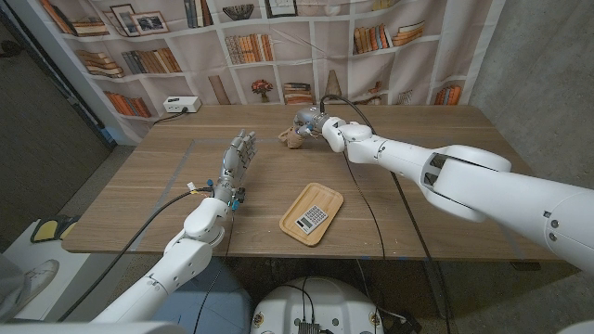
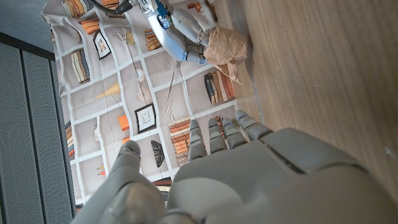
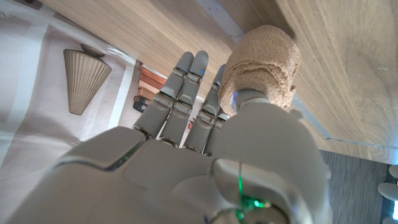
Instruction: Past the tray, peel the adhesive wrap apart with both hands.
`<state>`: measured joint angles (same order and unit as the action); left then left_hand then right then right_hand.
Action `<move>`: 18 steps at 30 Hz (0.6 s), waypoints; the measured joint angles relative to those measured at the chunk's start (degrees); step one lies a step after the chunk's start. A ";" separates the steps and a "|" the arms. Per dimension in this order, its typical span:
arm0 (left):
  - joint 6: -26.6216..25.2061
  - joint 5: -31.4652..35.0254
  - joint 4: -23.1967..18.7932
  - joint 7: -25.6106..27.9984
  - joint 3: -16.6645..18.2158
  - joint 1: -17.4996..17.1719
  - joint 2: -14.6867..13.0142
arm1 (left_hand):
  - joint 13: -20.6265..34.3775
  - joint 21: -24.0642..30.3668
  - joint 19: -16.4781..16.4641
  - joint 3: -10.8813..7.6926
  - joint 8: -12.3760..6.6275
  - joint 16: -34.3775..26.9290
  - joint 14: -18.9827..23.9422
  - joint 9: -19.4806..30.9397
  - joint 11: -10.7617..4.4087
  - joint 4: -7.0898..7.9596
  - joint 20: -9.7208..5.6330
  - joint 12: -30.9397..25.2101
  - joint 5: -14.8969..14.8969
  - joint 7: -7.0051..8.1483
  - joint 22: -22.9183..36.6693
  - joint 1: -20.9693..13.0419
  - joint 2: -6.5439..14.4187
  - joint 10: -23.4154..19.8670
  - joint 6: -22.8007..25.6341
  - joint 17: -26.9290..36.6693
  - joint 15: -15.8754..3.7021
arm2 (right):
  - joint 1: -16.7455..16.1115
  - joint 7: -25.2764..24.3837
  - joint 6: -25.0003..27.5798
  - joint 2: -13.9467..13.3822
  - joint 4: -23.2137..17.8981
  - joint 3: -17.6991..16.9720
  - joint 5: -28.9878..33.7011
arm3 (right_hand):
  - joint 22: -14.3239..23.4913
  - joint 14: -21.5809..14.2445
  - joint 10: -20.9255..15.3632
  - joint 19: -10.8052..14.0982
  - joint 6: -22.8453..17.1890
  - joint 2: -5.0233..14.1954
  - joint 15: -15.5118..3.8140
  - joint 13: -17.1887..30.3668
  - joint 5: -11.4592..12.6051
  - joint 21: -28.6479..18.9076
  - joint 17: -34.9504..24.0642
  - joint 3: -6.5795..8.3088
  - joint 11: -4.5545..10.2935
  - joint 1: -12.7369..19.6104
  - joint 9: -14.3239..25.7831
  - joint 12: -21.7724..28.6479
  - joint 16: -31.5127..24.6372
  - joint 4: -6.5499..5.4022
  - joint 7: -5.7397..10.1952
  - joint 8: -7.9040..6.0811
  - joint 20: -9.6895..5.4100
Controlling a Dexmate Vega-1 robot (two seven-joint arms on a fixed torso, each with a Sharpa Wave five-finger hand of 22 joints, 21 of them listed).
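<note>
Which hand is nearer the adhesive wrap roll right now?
Right. The right hand is at the adhesive wrap roll past the tray, fingers against it. The left hand stands apart, nearer the robot, holding nothing.

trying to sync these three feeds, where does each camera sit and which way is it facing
Head view: sits on the robot's head, looking down over the wooden table; both arms, left hand, right hand at the adhesive wrap, and the tray.
Left wrist view: on the left wrist, looking along the left hand toward the wrap and right hand.
Right wrist view: on the right wrist, along the right hand touching the wrap.
Shared: all show the wrap.
</note>
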<state>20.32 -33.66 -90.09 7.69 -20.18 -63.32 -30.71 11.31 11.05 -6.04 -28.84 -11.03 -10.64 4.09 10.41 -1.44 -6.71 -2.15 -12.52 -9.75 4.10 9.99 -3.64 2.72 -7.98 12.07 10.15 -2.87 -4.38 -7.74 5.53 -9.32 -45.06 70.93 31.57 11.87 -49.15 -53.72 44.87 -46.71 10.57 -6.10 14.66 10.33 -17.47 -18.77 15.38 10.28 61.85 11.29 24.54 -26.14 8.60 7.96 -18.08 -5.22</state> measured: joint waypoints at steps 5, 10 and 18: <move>-0.03 0.02 0.00 0.00 -0.05 0.10 -0.01 | 0.00 0.00 0.00 0.00 0.00 0.00 0.00 0.00 0.00 0.00 0.00 0.00 0.00 0.00 0.00 0.00 0.00 0.00 0.00 0.00 0.00 | -0.49 -1.99 0.28 -0.56 -0.88 -0.50 -0.45 | 0.01 -0.43 -0.31 0.00 -0.49 -0.06 -0.33 0.39 -0.04 -0.21 -0.51 0.48 -0.31 0.23 0.07 0.29 -0.07 0.02 -0.49 -0.01 0.00; -0.26 0.18 -0.04 -0.13 -0.18 0.41 -0.13 | 0.00 0.00 0.00 0.00 0.00 0.00 0.00 0.00 0.00 0.00 0.00 0.00 0.00 0.00 0.00 0.00 0.00 0.00 0.00 0.00 0.00 | -3.31 -4.34 1.23 -3.51 -5.73 -3.22 -0.79 | 0.00 -1.02 -0.31 0.23 -0.81 -0.28 -0.32 0.69 -0.13 -0.71 -0.79 0.78 -0.31 1.07 0.34 0.30 -0.39 0.16 -0.80 -0.01 0.22; -0.65 0.41 -0.06 -0.69 -0.49 1.24 -0.32 | 0.00 0.00 0.00 0.00 0.00 0.00 0.00 0.00 0.00 0.00 0.00 0.00 0.00 0.00 0.00 0.00 0.00 0.00 0.00 0.00 0.00 | -5.97 -7.34 2.27 -6.40 -10.59 -5.98 -0.78 | 0.27 -1.36 -0.92 0.49 -1.74 -0.59 -0.64 1.12 0.10 -0.87 -1.24 1.03 -0.92 1.38 0.32 0.75 -0.39 0.25 -0.69 0.04 0.06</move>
<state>19.67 -33.25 -90.15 7.01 -20.67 -62.08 -31.03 11.32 11.05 -6.04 -28.84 -11.03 -10.64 4.09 10.41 -1.44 -6.71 -2.15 -12.52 -9.75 4.10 9.99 -3.64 2.72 -7.98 12.07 10.15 -2.87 -10.35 -15.09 7.81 -15.72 -55.65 64.95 30.79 12.14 -50.51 -54.64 45.36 -48.45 9.98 -6.75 15.78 10.43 -18.35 -20.01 16.40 9.36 63.24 11.61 25.29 -26.53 8.85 7.27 -18.03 -5.16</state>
